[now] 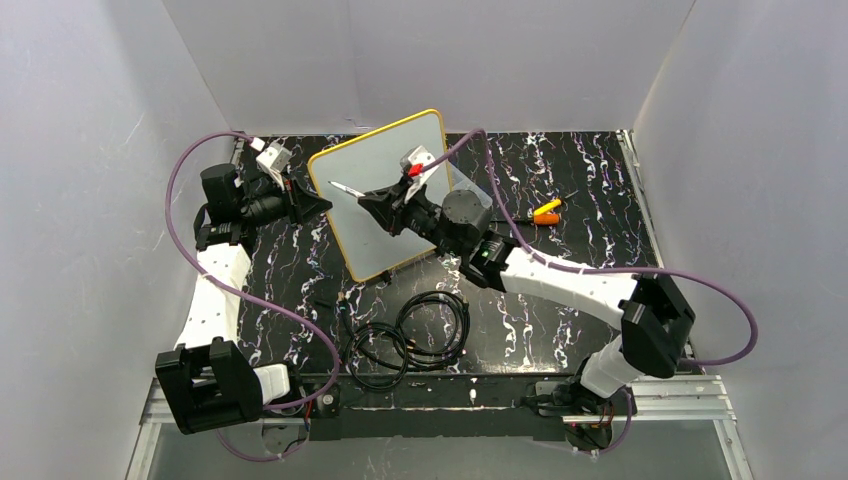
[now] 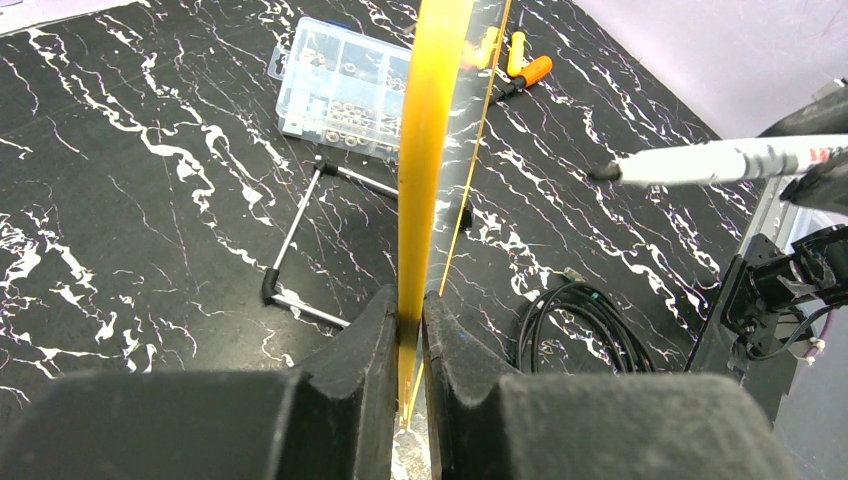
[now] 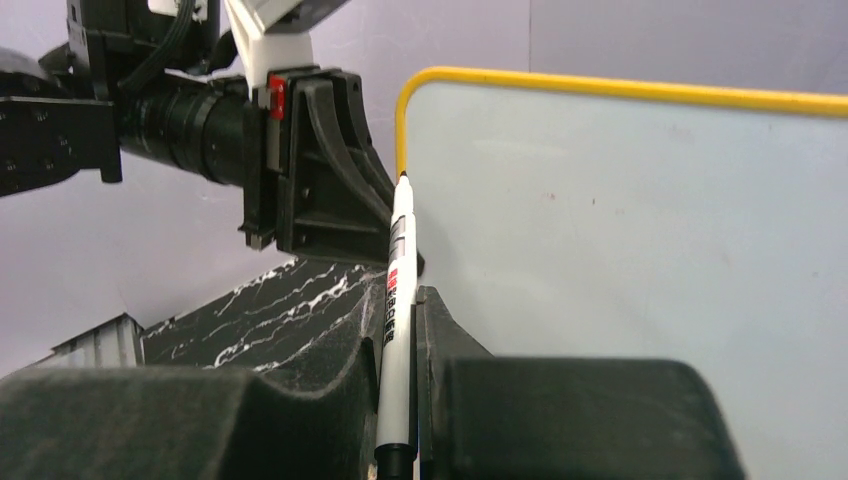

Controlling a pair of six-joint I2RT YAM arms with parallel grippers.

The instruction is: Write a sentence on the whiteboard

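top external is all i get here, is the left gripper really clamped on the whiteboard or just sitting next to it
observer: clamped. the left wrist view shows the left gripper shut on the yellow frame of the whiteboard, which is seen edge-on there.
operator: is the marker tip on the board yet
observer: no. that same view shows a clear gap between the black tip of the marker and the board face.
operator: right grip ok
observer: the right wrist view shows the right gripper shut on the marker's barrel, with the cap off and the tip up beside the board's rounded corner.
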